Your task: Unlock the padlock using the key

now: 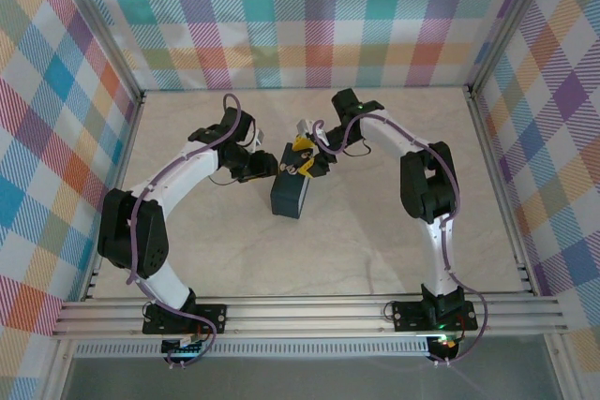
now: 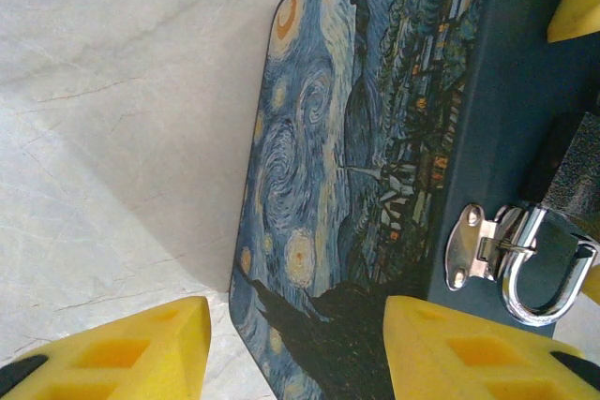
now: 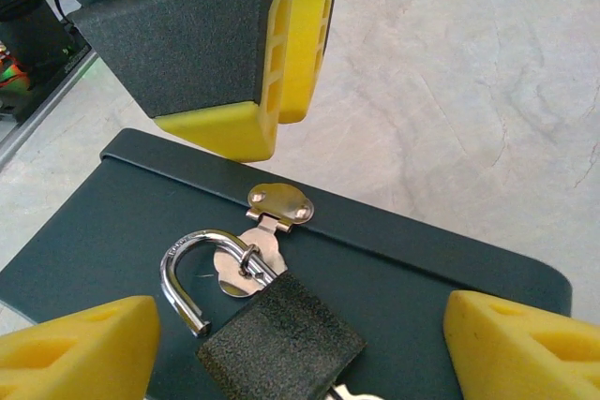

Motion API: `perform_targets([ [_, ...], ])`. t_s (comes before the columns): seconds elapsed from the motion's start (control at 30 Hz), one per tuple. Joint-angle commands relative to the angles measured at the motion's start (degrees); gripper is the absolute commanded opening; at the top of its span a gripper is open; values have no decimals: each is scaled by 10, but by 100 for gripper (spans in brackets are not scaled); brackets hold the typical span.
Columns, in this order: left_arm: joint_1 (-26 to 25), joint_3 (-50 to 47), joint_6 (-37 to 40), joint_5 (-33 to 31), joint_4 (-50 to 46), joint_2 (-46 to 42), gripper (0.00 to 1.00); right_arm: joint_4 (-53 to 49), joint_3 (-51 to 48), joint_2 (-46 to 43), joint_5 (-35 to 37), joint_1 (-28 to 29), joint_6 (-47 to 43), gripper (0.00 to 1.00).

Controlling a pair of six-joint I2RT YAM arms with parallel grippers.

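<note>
On the left of the surface [image 1: 375, 259], the left hand [image 2: 295, 358] was released, jaws roughly half apart, one finger over bare surface and the other over the painted side of the swirl-painted box [image 2: 319, 166]. No clamp was visible; it was maybe bracing the box. At centre, the box stood hasp [image 3: 278, 205] face up, and the padlock [image 3: 281, 348] hung from the hasp by its shackle [image 3: 176, 274], body flat on that face. The shackle's free leg looked to stop just short of the body, possibly sprung, but I couldn't confirm. The key wasn't clearly made out; a pale sliver [image 3: 345, 392] at the body's lower edge might be it. On the right, the right hand [image 3: 300, 353] was released, fingers wide either side of the padlock body, gripping nothing. Step judged: closing in on the lock's key end. The next move needed a fine pinch and turn, with the box kept steady.
</note>
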Motion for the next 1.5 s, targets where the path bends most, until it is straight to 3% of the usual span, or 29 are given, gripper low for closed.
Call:
perform_targets([
  [0.0, -5, 4, -10, -2, 0, -12, 51, -8, -28, -22, 32, 4, 2, 75],
  [0.33, -5, -3, -26, -31, 5, -15, 50, 80, -118, -103, 74, 5, 52, 62],
  [0.57, -5, -19, -40, -42, 16, -20, 49, 94, -151, -134, 132, 22, 49, 52],
  [0.87, -5, -31, -50, -56, 21, -21, 49, 79, -151, -163, 130, 25, 61, 41],
  [1.17, -9, -33, -61, -76, 29, -33, 48, 23, -120, -172, 112, 25, 98, 38],
  [1.47, -24, -27, -62, -82, 35, -23, 48, 50, -132, -189, 113, 27, 151, 36],
])
